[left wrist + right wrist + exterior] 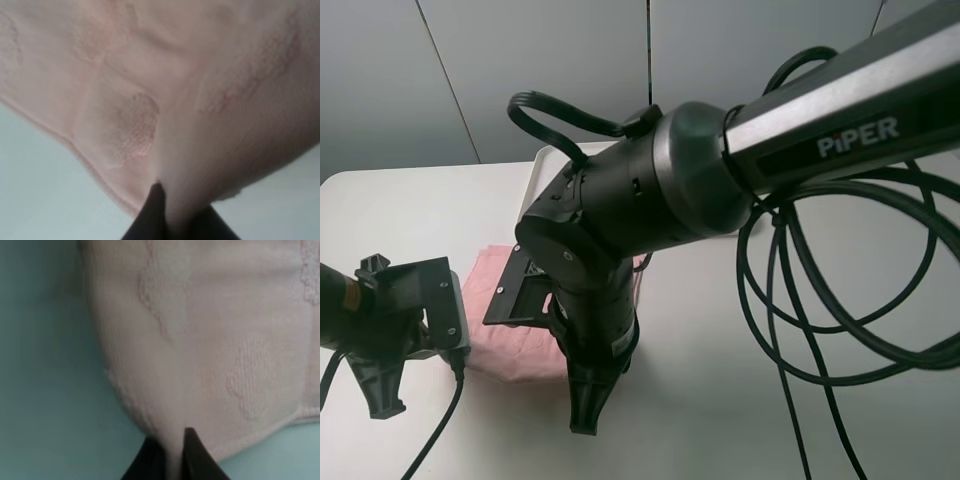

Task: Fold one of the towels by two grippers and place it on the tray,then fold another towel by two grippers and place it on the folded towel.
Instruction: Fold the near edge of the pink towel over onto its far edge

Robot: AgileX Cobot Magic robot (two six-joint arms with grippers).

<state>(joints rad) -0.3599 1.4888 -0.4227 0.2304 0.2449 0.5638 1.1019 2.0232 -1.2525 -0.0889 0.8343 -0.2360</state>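
Left wrist view, left gripper (182, 212) clenched on a pink towel (165, 75) edge, right gripper (169, 445) likewise pinching the pink towel, pale table (40, 190) beneath.

From my station I see a wall (520, 70) of flat grey panels behind the work area, split by thin dark seams (649, 50), one upright and another slanting. Below it lies a plain white tabletop (700, 400) with a rounded far-left corner. The light is soft and even, throwing only faint shadows on that surface.
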